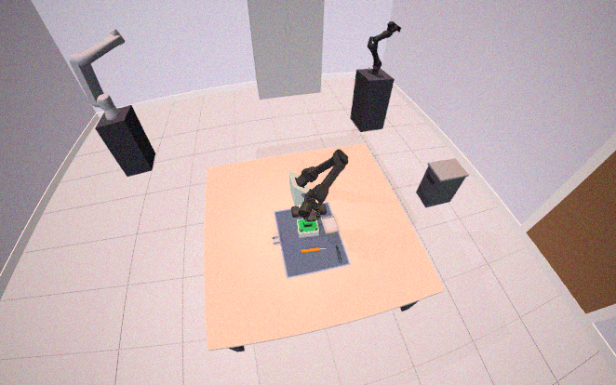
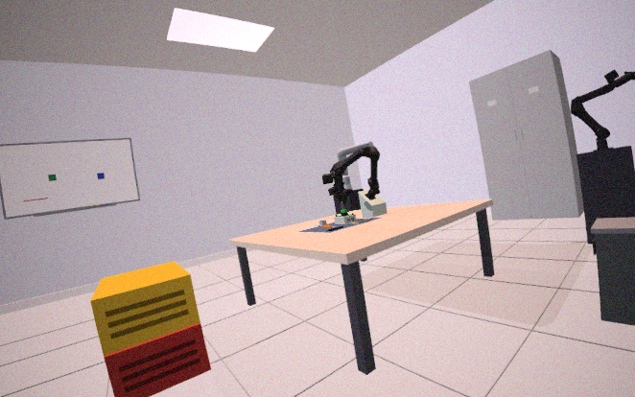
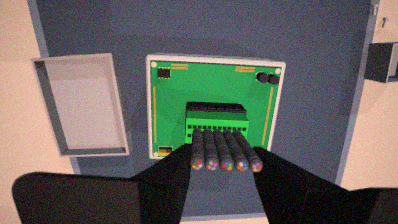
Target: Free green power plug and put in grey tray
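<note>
Above the circuit board (image 1: 301,229) (image 2: 343,220) (image 3: 215,90), the top view shows the arm folded, its end effector (image 3: 221,152) pointing down. The exterior view shows the desk's legs; only the wrist view shows the end effector gripping the green power plug (image 3: 217,122) over the board.

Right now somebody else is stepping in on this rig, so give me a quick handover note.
Gripper: closed on the green power plug, just above the circuit board.
Tray: the grey tray lies beside the board on the blue mat, nothing in it.
Done: plug gripped. Whether it is fully free of its socket, I cannot tell.
Left: make sure it is loose, set it in the tray, let go, move clear.
</note>
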Controlling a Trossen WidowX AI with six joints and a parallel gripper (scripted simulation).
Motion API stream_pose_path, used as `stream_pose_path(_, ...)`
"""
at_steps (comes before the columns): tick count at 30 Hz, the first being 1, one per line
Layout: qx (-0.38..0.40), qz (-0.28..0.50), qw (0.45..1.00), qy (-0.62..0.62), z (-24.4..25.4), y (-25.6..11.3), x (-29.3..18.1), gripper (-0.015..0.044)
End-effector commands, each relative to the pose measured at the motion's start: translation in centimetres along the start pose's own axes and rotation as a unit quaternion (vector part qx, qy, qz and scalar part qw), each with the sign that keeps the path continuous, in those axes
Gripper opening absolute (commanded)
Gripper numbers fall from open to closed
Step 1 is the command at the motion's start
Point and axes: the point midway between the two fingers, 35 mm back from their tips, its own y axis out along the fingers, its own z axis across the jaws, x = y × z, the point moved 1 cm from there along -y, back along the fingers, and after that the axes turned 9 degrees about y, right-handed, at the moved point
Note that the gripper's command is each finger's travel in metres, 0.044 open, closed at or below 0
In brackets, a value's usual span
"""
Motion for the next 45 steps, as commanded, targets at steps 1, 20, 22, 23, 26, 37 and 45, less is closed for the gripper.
stream_pose_path(1, 0.047, -0.003, 0.999, 0.009, -1.0, -1.3, 0.0, 0.0)
stream_pose_path(20, 0.024, -0.006, 1.0, 0.009, -0.6, -2.6, 0.0, 0.0)
stream_pose_path(22, 0.024, -0.006, 1.0, 0.009, -0.6, -2.6, 0.0, 0.0)
stream_pose_path(23, 0.024, -0.006, 1.0, 0.009, -0.6, -2.6, 0.0, 0.0)
stream_pose_path(26, 0.024, -0.006, 1.0, 0.009, -0.5, -1.6, 0.0, 0.0)
stream_pose_path(37, 0.024, -0.006, 1.0, 0.009, -0.4, 0.0, 0.0, 0.0131)
stream_pose_path(45, 0.024, -0.006, 1.0, 0.009, -0.4, 0.0, 0.0, 0.0249)
